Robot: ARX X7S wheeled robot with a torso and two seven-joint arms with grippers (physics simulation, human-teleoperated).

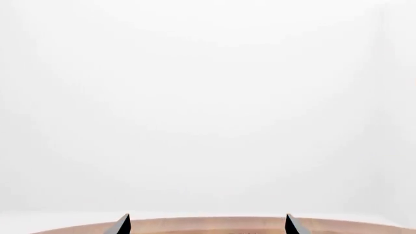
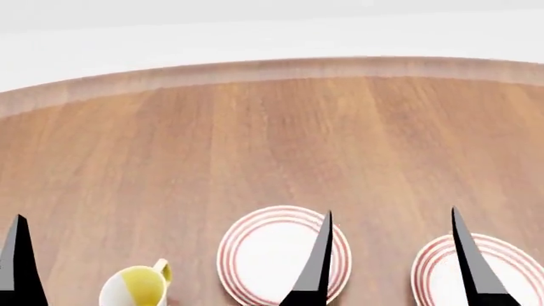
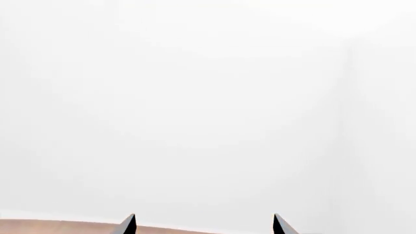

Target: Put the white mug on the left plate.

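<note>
Black, tapering fingers are standing apart on both arms, with nothing between them: the right gripper is showing two spread tips in the head view and again in its own wrist view, and the left gripper is likewise holding its two tips wide in its wrist view, though the head view is catching only one of its fingers at the edge. Both are gripping nothing.

The round white plate with thin red concentric rings that is the left of the pair is lying bare on the brown wooden round table, partly behind a right fingertip; its twin is sitting well apart to the right. A small white mug with a yellow inside and handle is standing upright near the left plate.

The tall all-white mug is showing in none of the views, so its place, its handle direction and its long axis cannot be told. By my judgement the task is barely beginning: finding, grasping, carrying and setting down are all remaining.
</note>
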